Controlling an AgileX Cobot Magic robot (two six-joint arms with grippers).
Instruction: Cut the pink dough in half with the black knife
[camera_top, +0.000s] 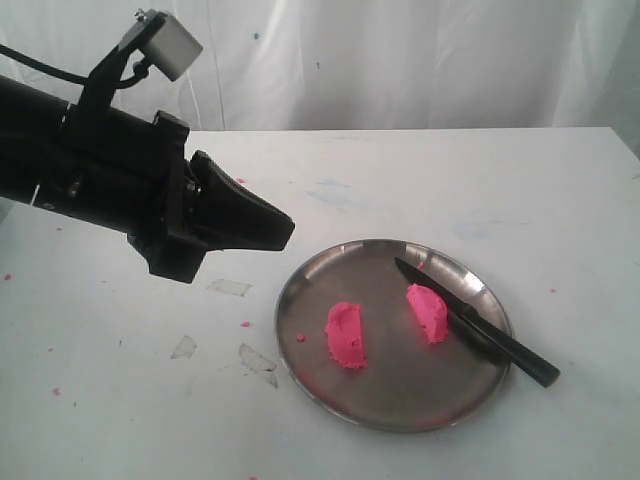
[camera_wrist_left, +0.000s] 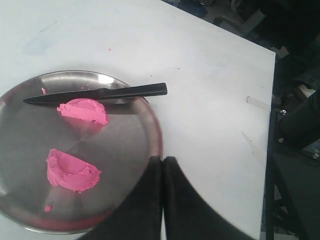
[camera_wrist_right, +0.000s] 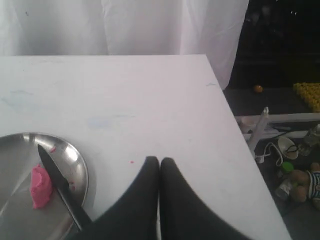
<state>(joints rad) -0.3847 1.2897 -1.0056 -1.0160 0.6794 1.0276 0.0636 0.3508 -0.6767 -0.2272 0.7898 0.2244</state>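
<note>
Pink dough (camera_top: 347, 335) — two soft half-mounds on a shiny round plate (camera_top: 400, 385) beside the black knife (camera_top: 470, 320); left hand (camera_wrist_left: 162, 161), right hand (camera_wrist_right: 159, 162) closed.

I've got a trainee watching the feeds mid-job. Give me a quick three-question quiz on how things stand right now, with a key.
1. Multiple choice: where is the black knife?
A) Lying on the plate with its handle sticking out past the rim
B) Lying on the table, clear of the plate
C) Held in the right jaws

2. True or false: the left jaws are shut and hold nothing.

3. Short answer: how many pieces of pink dough lie on the plate, leaving out the crumbs?

Key: 1 A; 2 true; 3 two.
</note>
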